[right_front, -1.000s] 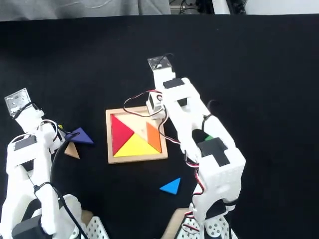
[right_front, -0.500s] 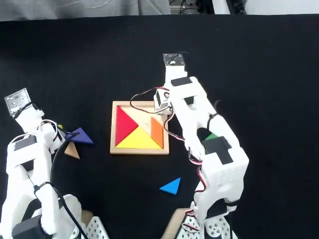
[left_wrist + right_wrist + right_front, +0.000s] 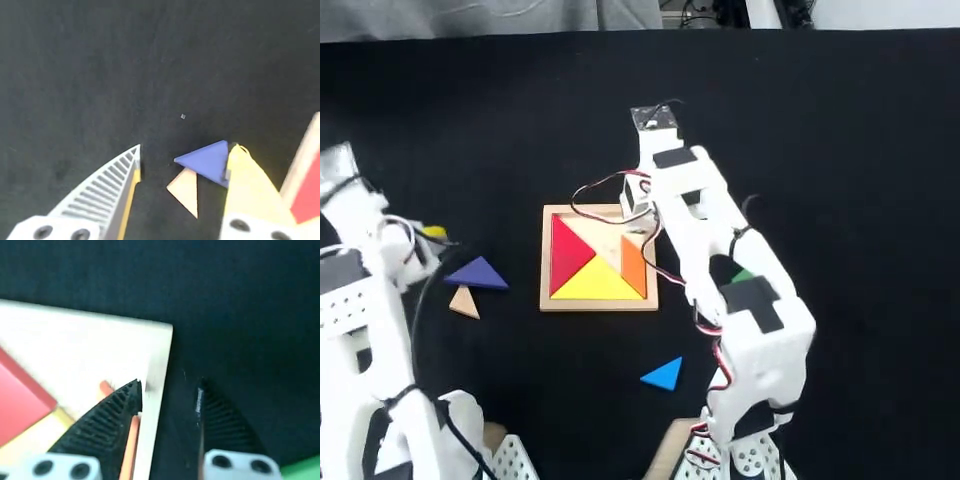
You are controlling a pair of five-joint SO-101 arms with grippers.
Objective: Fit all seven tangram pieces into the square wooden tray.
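You have nothing to read here: no text, label, brand, number or sign is legible on anything in these views.

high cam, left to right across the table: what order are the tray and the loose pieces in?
dark blue triangle → wooden tray → light blue triangle → green piece. The tan triangle overlaps the dark blue one, so it is left out.
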